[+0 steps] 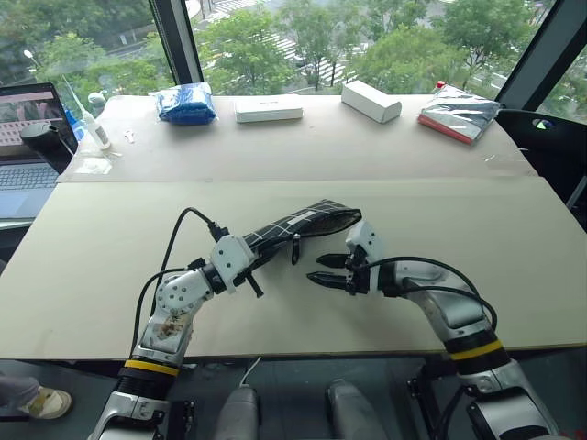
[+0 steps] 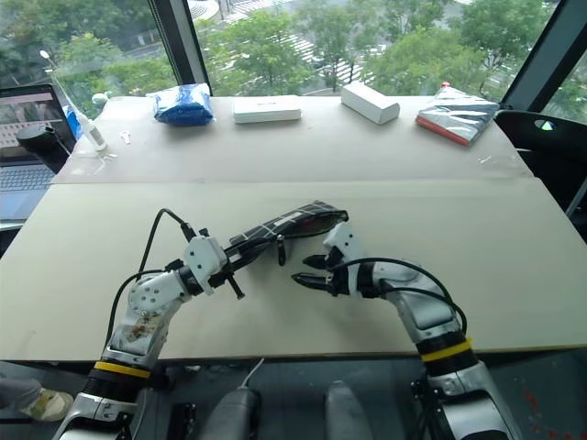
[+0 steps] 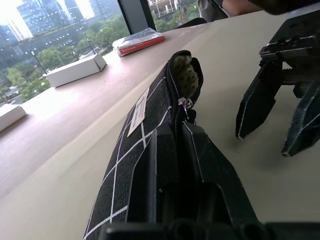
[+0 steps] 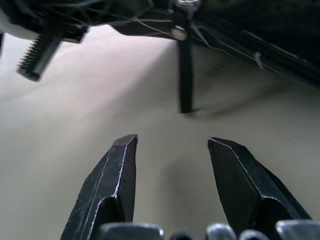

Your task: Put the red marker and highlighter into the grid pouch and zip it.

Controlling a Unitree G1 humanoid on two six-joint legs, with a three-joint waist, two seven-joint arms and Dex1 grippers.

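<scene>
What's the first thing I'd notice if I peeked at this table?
The black grid pouch, lifted off the table's middle by the left gripper, shut on its near end. Its far end gapes open, its pale green lining showing inside. Right beside it the right gripper moves with open fingers, near the dangling zipper strap.

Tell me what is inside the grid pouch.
The grid pouch, clamped in the left gripper, is unzipped at its far end. Through that opening the left wrist view shows the pouch's pale yellow-green lining. The fabric hides everything deeper, so the red marker and highlighter cannot be confirmed.
</scene>
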